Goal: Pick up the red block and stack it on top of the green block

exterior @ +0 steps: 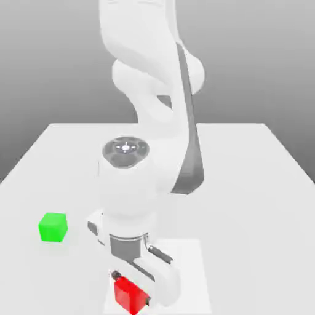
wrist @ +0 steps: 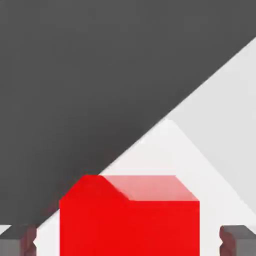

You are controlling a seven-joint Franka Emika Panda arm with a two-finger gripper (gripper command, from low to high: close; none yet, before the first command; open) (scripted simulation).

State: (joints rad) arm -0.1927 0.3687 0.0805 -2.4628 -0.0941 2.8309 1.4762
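The red block is at the white patch on the surface, between the parted fingers of the open gripper, a gap on either side, with the green block well apart toward the exterior view's left.

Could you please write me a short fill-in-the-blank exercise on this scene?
The block between the fingers of the gripper is coloured ____.
The green block lies toward the exterior view's ____, away from the gripper.
With gaps beside the red block, the gripper is not shut but ____.

Missing words: red; left; open.
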